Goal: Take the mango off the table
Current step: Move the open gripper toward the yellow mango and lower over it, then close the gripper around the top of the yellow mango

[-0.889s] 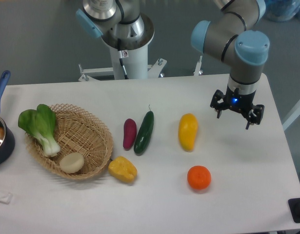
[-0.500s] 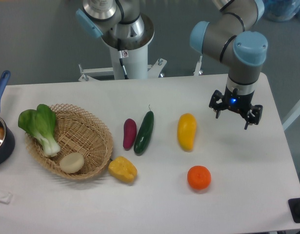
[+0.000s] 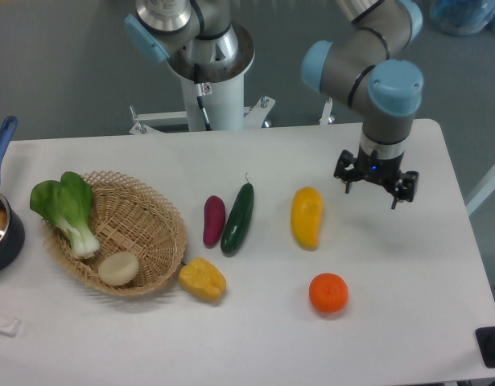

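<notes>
No readable writing shows on anything. The gripper [image 3: 376, 183] hangs over the white bench [image 3: 408, 281], fingers spread and holding nothing, near the bench's far right corner. The mango [image 3: 306, 217] lies on the bench just left of the gripper and a little nearer the camera, with bare bench between them. Below the gripper, toward the front edge, sits an orange [image 3: 328, 293]. Farther left lie a cucumber [image 3: 238, 218], a purple eggplant [image 3: 213, 219], a lumpy yellow pepper [image 3: 203, 279], and a wicker basket [image 3: 142, 221] holding bok choy [image 3: 66, 207].
</notes>
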### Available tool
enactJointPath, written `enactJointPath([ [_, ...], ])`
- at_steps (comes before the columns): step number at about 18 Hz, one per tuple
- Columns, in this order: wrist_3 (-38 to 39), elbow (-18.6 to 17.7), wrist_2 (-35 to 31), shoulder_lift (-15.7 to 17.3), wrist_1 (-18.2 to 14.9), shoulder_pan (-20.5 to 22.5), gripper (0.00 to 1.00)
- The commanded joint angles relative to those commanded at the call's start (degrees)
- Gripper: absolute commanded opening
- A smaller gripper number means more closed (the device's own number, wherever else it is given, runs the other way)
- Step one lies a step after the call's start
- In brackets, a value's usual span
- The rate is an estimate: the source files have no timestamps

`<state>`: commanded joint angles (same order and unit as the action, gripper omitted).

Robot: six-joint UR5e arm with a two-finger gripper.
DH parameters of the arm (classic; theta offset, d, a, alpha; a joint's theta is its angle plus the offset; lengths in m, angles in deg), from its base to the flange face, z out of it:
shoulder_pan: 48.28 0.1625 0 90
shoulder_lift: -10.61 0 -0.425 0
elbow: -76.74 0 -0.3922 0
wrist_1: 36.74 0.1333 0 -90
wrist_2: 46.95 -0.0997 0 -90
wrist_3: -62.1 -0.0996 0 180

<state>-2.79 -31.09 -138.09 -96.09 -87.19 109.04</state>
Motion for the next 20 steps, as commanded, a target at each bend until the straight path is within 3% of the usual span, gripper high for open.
enactJointPath([
  [5, 7.6, -3.0, 0.2, 0.5, -0.2, -2.3, 1.0],
  [8, 13.5, -3.1, 0.0, -1.0, -0.2, -4.7, 1.0],
  [16, 16.1, -3.9, -0.3, -3.2, 0.1, -6.1, 1.0],
  [20, 16.5, -4.0, -3.7, -4.4, 0.6, -6.9, 1.0],
])
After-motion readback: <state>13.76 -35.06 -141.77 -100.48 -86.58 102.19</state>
